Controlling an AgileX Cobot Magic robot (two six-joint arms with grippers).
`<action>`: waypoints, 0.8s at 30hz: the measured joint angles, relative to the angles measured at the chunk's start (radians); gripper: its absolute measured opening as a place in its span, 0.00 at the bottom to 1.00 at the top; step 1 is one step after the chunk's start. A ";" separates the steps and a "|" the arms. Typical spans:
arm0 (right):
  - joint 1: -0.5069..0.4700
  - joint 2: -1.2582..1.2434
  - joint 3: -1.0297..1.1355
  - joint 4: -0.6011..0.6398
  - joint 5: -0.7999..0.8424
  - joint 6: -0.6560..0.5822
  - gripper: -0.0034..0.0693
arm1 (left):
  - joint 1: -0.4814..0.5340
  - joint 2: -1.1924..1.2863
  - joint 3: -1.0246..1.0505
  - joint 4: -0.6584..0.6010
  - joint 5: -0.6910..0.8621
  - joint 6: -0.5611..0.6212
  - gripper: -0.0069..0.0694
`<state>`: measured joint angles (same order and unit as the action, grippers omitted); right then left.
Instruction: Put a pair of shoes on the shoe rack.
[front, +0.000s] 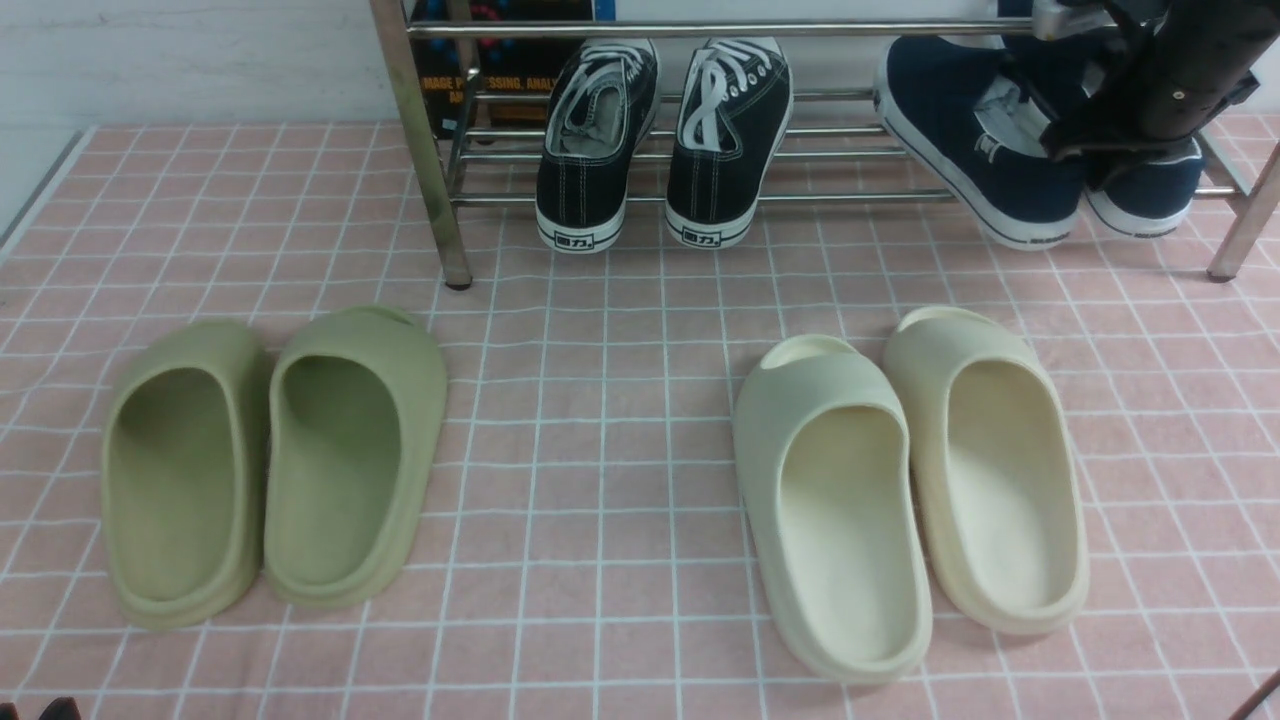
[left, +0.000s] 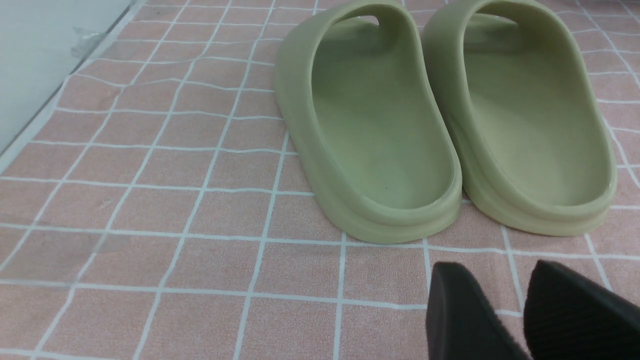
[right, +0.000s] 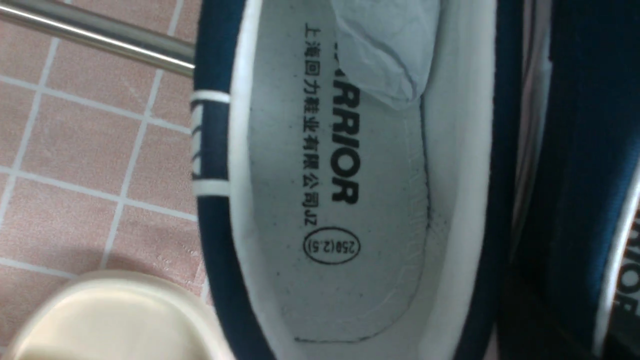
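Note:
The pair of shoes, two navy slip-ons with white soles, lies at the right end of the shoe rack (front: 420, 150). One shoe (front: 950, 150) lies tilted beside the other (front: 1150, 195), heels toward me. My right gripper (front: 1085, 165) reaches down between them and is shut on their adjoining inner walls. The right wrist view shows one shoe's grey insole (right: 350, 200) and the second shoe's navy wall (right: 590, 150); the fingers are lost in the dark gap. My left gripper (left: 492, 270) hangs open over the cloth, nothing between its fingers (left: 460, 320).
Black lace-up sneakers (front: 660, 140) sit mid-rack. Olive slides (front: 270, 460) lie front left on the pink checked cloth, and cream slides (front: 910, 480) front right, just below the navy shoes. A rack bar (right: 100, 37) runs beside the held shoe. A wall edges the cloth at far left.

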<state>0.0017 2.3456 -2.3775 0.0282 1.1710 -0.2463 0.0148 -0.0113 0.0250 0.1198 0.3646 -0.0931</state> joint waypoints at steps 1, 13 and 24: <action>-0.001 0.001 0.000 0.000 -0.005 0.000 0.12 | 0.000 0.000 0.000 0.000 0.000 0.000 0.40; -0.002 -0.079 -0.003 -0.001 0.074 0.000 0.67 | 0.000 0.000 0.000 0.015 0.001 0.000 0.40; -0.002 -0.275 0.240 -0.034 0.074 0.057 0.33 | 0.000 0.000 0.000 0.018 0.001 0.000 0.40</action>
<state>-0.0005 2.0708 -2.1379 -0.0058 1.2453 -0.1892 0.0148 -0.0113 0.0250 0.1378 0.3658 -0.0931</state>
